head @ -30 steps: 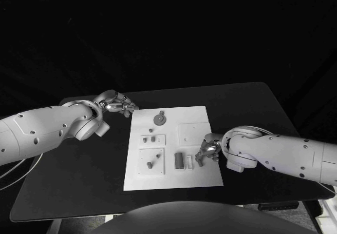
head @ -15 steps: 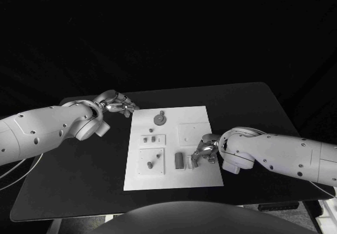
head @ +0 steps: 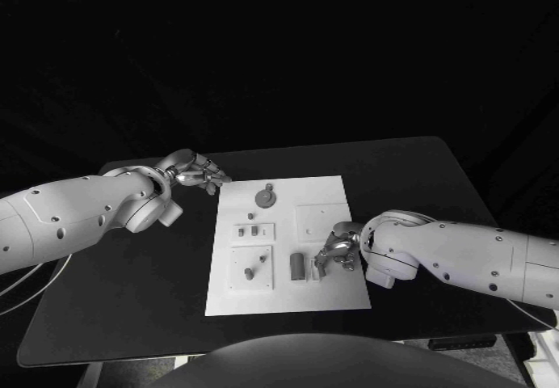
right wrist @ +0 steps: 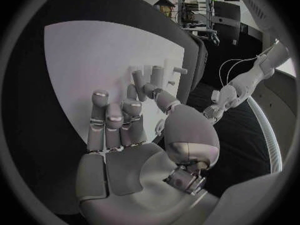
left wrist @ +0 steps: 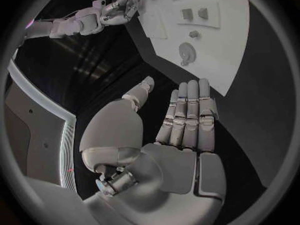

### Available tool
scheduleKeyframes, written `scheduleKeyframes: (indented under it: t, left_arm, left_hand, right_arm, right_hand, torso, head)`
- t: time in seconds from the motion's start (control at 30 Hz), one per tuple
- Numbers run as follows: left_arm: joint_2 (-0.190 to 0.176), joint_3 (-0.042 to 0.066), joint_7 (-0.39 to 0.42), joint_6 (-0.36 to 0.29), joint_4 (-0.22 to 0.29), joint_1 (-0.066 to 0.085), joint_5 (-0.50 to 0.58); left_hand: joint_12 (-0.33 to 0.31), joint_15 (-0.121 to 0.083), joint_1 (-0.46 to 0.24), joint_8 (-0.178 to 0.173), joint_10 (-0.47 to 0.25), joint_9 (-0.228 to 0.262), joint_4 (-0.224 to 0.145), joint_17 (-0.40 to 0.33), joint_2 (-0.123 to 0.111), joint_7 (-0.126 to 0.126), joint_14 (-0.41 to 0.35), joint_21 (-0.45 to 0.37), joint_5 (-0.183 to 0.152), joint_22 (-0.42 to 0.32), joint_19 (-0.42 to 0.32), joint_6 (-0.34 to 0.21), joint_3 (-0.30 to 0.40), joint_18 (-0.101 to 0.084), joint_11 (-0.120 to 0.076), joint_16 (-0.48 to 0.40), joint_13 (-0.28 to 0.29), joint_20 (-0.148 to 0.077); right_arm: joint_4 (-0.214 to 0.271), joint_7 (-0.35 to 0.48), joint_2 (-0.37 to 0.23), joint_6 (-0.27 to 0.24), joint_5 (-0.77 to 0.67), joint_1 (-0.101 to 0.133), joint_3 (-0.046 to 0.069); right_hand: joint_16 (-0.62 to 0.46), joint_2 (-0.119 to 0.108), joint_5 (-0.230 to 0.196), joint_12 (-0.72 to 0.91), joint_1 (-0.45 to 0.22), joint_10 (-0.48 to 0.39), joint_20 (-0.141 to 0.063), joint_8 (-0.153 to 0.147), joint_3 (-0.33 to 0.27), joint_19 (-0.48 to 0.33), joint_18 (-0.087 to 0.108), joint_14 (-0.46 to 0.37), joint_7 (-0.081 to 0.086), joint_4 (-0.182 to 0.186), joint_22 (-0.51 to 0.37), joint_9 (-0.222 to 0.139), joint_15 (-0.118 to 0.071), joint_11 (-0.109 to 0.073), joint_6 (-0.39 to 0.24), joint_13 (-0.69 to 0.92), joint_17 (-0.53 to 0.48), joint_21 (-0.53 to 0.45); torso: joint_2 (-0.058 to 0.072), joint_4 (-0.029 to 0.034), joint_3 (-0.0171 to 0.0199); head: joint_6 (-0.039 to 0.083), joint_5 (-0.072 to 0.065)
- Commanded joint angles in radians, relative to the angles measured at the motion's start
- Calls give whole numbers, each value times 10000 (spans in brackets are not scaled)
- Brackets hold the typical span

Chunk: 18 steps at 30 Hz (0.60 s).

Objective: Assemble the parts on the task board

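tabletop (head: 140, 299): the black surface is carrying everything, and the white board is sitting square in its middle, where both arms can get to it.

board (head: 321, 299): it is lying flat with its long side running away from the robot, the small grey parts spread over its middle and near half, its near end bare.

left hand (head: 195, 171): it is hovering over bare tabletop just off the board's far left corner, fingers straight and side by side, palm holding nothing; I judge it is waiting clear of the work.

right hand (head: 335, 250): it is reaching over the board's right edge, fingers loosely curled, thumb stretching toward the holder. It seems to be gripping a small grey cylinder between thumb and fingers.

round part (head: 266, 195): it is lying flat near the far end, well apart from both hands.

cylinder in the holder: it is lying beside an empty slot, just beside the right hand.

peg (head: 248, 274): it is standing in its square recess on the left, seemingly seated.
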Motion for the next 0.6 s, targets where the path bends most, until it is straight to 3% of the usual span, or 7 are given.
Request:
scheduleKeyframes:
  t: [0.03, 0.6]
  left_arm:
    - [12, 7, 43, 112, 24, 11, -19]
    - [-1, 7, 17, 146, 29, 12, -23]
  left_hand:
    - [-54, 5, 69, 17, 43, -12, -63, 9, -8, 38, 92, -15, 4, -8, -19, -36, -21, 146, 25, -54, 11, 16]
    - [-56, 5, 60, 17, 44, -12, -66, 16, -8, 39, 94, -15, 4, -9, -18, -36, -23, 145, 25, -60, 14, 17]
  right_arm:
    - [35, 17, 21, 211, -153, -8, -2]
    - [-207, -134, 214, 421, -234, -22, -3]
  right_hand:
    - [9, -16, 67, -25, -87, 70, 4, 19, 27, 66, 81, 37, 3, 28, 14, 4, -35, -3, 39, -14, -13, 31]
    - [6, -92, 66, -30, -183, 57, 7, 2, 27, 70, 81, 27, 12, 126, 5, -14, -58, 8, 36, -16, -11, 23]
  torso:
    - [-1, -5, 7]
    - [1, 3, -1]
  head:
    - [1, 10]
    - [1, 10]
